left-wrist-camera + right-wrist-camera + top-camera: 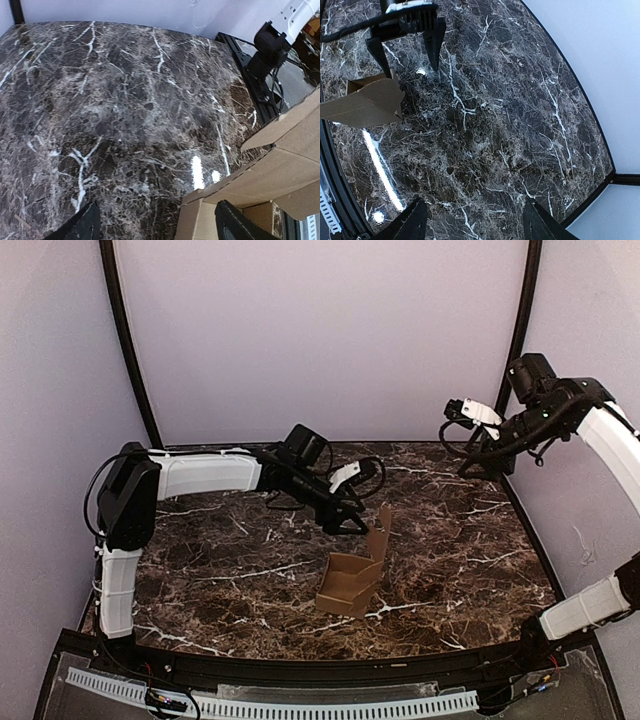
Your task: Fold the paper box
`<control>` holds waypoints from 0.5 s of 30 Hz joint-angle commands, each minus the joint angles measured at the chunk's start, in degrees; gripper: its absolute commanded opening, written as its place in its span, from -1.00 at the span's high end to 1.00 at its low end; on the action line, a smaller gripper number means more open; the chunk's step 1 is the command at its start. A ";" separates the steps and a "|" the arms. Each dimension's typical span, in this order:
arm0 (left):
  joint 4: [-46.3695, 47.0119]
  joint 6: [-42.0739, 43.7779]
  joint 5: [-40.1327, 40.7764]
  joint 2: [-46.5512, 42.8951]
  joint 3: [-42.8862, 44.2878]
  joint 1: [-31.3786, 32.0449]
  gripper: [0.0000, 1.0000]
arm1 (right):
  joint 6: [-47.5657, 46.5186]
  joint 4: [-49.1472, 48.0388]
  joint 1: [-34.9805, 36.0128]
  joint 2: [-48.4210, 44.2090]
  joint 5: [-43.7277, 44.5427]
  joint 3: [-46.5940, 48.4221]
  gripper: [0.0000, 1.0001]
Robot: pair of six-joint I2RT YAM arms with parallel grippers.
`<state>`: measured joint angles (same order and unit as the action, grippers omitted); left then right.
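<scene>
Dark marble table held half-folded brown cardboard box; left gripper gaped wide at its 11 o'clock, right gripper wide, 2 o'clock.

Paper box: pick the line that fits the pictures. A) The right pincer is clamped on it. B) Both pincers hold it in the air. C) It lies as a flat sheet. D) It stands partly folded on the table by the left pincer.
D: the paper box stands partly folded on the table, the open left pincer at its raised flap, the right pincer far off.
</scene>
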<state>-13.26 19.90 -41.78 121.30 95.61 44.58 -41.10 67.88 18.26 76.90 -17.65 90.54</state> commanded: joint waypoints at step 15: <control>-19.27 14.76 3.31 0.54 5.79 5.21 -0.58 | 1.18 -1.93 -3.10 -5.65 -6.98 -12.84 -0.30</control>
<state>-28.86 31.24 -40.51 122.48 100.84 47.55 -40.77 67.29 15.68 72.29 -22.04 79.33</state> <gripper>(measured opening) 0.790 0.651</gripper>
